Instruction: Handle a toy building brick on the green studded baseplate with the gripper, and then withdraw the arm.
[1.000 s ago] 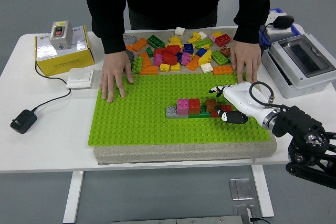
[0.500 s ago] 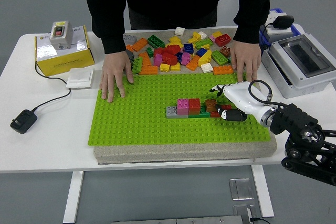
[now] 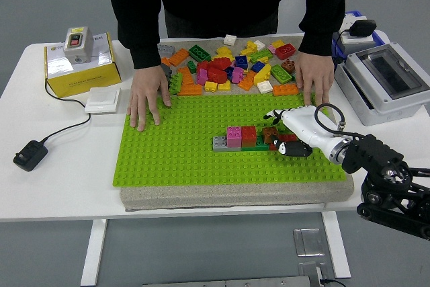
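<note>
The white bench (image 3: pixel 60 173) carries a bright green studded baseplate (image 3: pixel 168 159), a flat rectangle covered in rows of small round knobs, lying on a grey, felt-like mat toward the bench's near edge. On the baseplate, right of its middle, stands a short row of blocky plastic bricks (image 3: pixel 235 138): grey, pink and red pieces over a green strip. A brown brick (image 3: pixel 270 133) sits at the right end of that row.

The right hand (image 3: pixel 290 134), smooth glossy white with dark fingertips, reaches in from the bench's right near corner on a black jointed arm. Its fingers are spread apart around the brown brick, thumb low at the near side and the others above, clear of it.

Toward the far edge lies a loose heap of bricks (image 3: pixel 228 66) in red, yellow, orange, green and white. A person stands at the far side in black sleeves, both bare hands pressed flat: one hand (image 3: pixel 148 96) on the baseplate's far left corner, the other hand (image 3: pixel 314 84) at its far right corner.
</note>
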